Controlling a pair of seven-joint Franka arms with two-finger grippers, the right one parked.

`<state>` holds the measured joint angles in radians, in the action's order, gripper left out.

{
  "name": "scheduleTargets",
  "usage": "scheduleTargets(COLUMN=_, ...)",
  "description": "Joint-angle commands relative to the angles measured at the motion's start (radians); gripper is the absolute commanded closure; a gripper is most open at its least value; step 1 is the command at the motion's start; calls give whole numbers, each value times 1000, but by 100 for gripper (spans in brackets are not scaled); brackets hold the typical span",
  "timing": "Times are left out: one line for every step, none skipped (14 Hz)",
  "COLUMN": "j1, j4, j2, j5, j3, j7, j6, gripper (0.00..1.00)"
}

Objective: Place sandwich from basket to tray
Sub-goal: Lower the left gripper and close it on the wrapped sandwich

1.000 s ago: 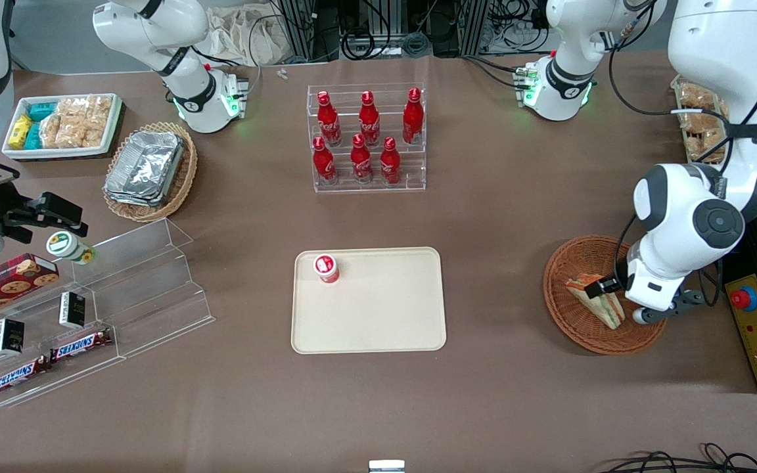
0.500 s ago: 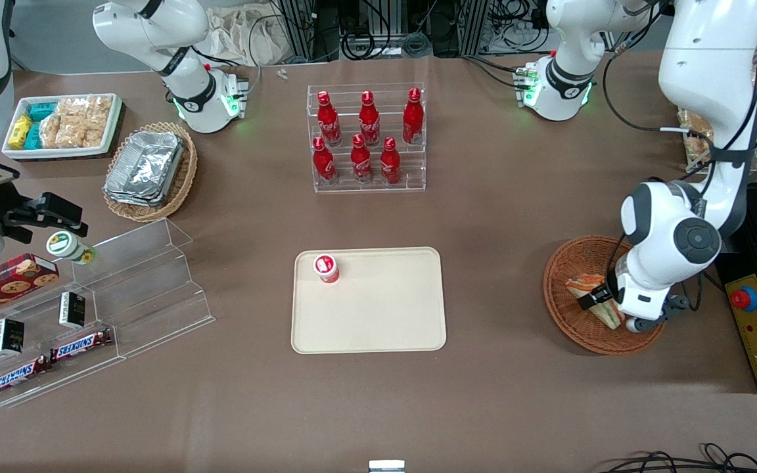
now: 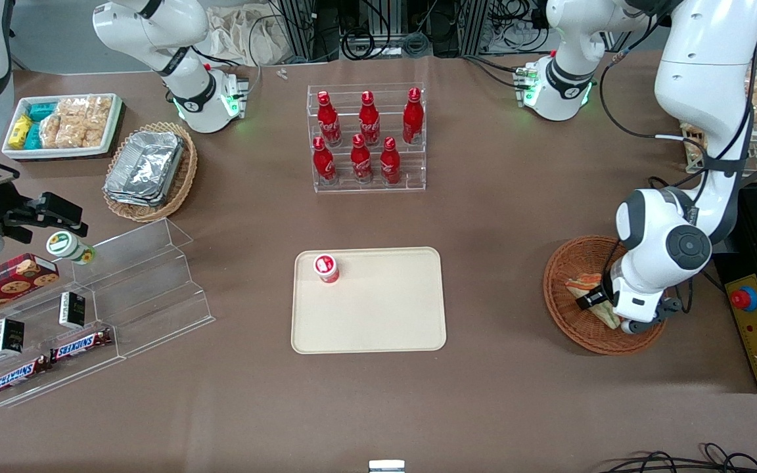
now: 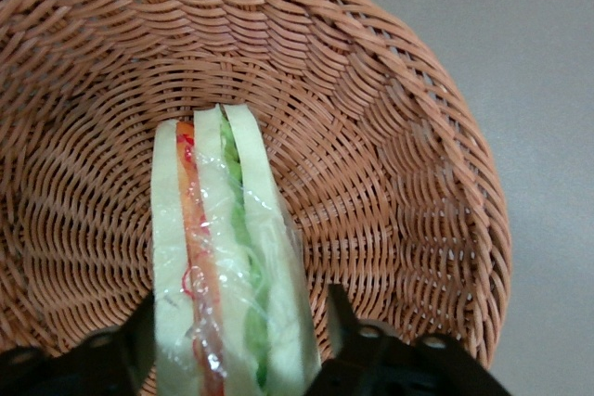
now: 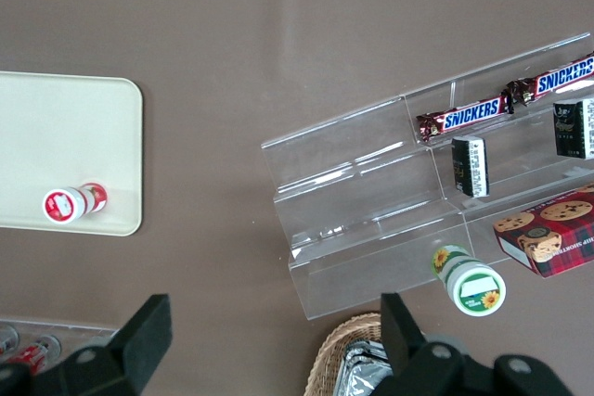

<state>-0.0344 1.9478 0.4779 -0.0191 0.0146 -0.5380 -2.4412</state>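
- I am seeing a white box of snacks point(image 3: 62, 125) and a tan wicker basket with foil containers point(image 3: 148, 169) sitting toward the parked arm's end of the table.
- I am noting a clear stepped display point(image 3: 99, 309) nearer the front camera, carrying Snickers bars point(image 3: 50, 360) and small dark boxes point(image 3: 71, 309).
- I am logging a rack of red bottles point(image 3: 368, 136) standing mid-table, farther from the front camera than the tray point(image 3: 378, 315).
- The tray is lying flat, bearing one small red-and-white cup point(image 3: 326, 268) at a corner.
- The basket point(image 3: 566, 315) is resting toward the working arm's end, well apart from the tray.
- The sandwich point(image 4: 223, 266) is lying in the basket on edge, its filling layers facing the wrist camera.
- The gripper point(image 4: 237, 350) is hanging low inside the basket; its fingers point(image 4: 357, 345) are standing spread, one on each side of the sandwich, jaws released and not yet clenched on it.
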Motion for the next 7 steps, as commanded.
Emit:
scheduleTargets(j1=2, j4=2, j2=-13, j5=-5, j3=1, j7=-66, j6=-7, gripper=58)
scheduleTargets(j1=2, j4=-1, j2=-18, j5=-5, j3=2, j7=-74, j6=-2, gripper=69)
scheduleTargets(j1=2, j4=-1, j2=-31, j5=-5, j3=2, j7=-68, j6=11, gripper=81)
scheduleTargets(j1=2, j4=-4, j2=-45, j5=-5, j3=2, j7=-63, j6=37, gripper=87)
scheduleTargets(j1=2, j4=-9, j2=-68, j5=-5, j3=1, j7=-57, j6=74, gripper=89)
scheduleTargets(j1=1, j4=-21, j2=-91, j5=-2, j3=1, j7=-57, j6=123, gripper=91)
scheduleTargets(j1=1, j4=-45, j2=-113, j5=-1, j3=1, j7=-59, j6=186, gripper=92)
